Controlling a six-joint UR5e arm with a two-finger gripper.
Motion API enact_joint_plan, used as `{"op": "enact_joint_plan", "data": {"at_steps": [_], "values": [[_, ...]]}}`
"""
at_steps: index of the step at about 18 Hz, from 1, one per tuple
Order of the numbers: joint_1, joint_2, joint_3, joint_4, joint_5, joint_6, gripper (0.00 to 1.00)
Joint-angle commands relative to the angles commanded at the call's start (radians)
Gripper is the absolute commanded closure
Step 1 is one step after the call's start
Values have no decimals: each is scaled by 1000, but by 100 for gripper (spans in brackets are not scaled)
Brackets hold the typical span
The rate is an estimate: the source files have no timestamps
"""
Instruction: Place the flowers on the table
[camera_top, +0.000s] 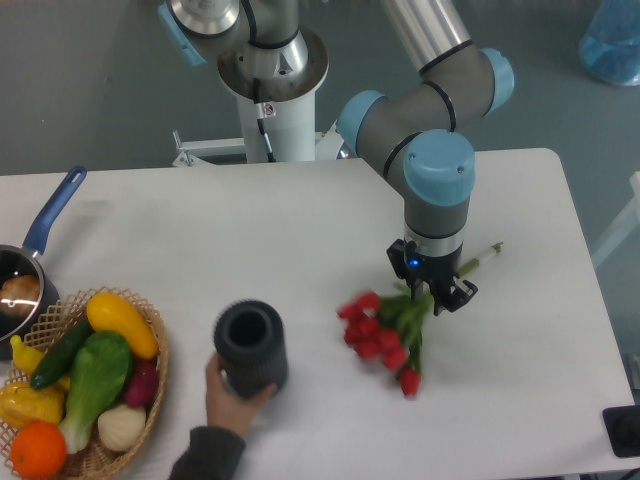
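Note:
The flowers (378, 335), a bunch of red tulip buds with green leaves, lie on the white table (200, 230) right of centre. Their pale stems (485, 257) run up to the right. My gripper (435, 297) points straight down over the leafy middle of the bunch. Its two black fingers stand apart on either side of the stems, so it looks open. The part of the stems under the gripper is hidden.
A person's hand (225, 395) holds a dark ribbed vase (250, 345) upright at the front centre. A wicker basket (150, 400) of toy vegetables and fruit sits at the front left. A pan with a blue handle (50, 215) lies at the left edge.

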Motion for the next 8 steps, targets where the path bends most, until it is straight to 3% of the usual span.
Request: {"op": "enact_joint_plan", "data": {"at_steps": [8], "values": [[34,8,-3,8,-103,-2,0]]}}
